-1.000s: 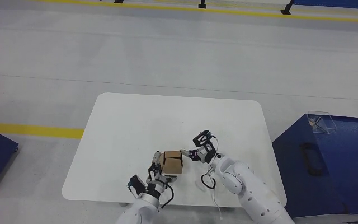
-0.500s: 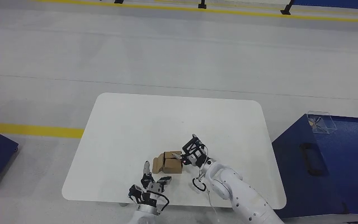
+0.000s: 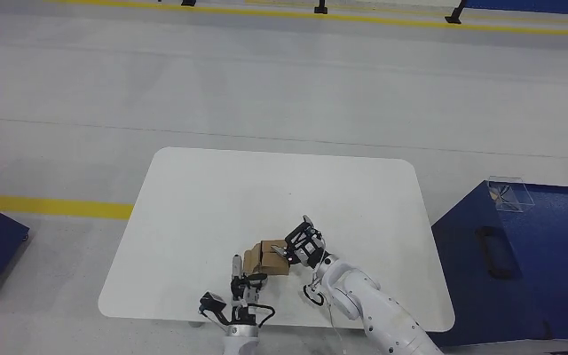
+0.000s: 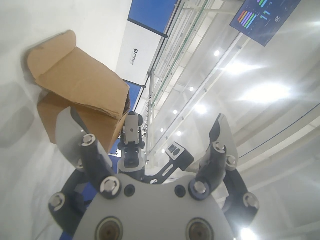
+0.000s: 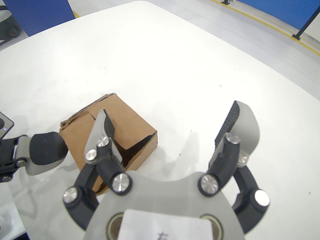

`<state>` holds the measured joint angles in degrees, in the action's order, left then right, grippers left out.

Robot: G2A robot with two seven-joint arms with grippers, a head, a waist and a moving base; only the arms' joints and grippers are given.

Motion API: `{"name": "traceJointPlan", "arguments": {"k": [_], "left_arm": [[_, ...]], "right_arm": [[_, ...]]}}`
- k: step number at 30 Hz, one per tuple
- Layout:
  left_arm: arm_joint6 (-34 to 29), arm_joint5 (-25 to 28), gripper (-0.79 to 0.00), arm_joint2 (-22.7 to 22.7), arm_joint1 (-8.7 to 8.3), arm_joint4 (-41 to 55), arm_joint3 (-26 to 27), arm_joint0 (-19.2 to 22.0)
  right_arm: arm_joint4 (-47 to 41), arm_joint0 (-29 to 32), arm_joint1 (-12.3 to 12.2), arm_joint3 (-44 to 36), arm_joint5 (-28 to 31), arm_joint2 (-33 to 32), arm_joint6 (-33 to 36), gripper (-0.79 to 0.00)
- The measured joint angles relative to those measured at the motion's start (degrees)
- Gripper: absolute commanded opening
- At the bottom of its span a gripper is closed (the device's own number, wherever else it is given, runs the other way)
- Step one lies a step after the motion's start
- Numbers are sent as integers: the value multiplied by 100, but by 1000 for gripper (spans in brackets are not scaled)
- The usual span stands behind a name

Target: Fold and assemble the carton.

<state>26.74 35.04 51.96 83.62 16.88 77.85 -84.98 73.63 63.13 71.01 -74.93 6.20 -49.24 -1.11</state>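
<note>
Sitting near the robot's edge of the table [image 3: 222, 195], the half-formed carton [image 3: 265, 257] lies between two spread-fingered grippers — the left gripper [image 4: 143, 116] just beside one end, the right gripper [image 5: 170, 111] above its gaping end — so closing that end seems the step in hand, calling next for a careful inward push.

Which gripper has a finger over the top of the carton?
The right gripper: one of its open fingers lies over the carton top. The left gripper, also open, sits beside the carton.
</note>
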Motion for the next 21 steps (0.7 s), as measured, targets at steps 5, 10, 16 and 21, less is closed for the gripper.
{"name": "traceJointPlan", "arguments": {"k": [5,10,16,21], "left_arm": [[555,-488,0,-121,115,-499,-100,98],[789,-711,0,-79,210,-345,-330,254],[677,-676,0,-46,310,-9,-517,359],[762,-560,0,34,387,55,-715,489]], "right_arm": [[37,31,21,-13,33,-47,9,0],[50,37,49,11,66,-73,5,0],[61,33,80,61,127,-109,48,0],[126,26,103,80,186,-123,112,0]]}}
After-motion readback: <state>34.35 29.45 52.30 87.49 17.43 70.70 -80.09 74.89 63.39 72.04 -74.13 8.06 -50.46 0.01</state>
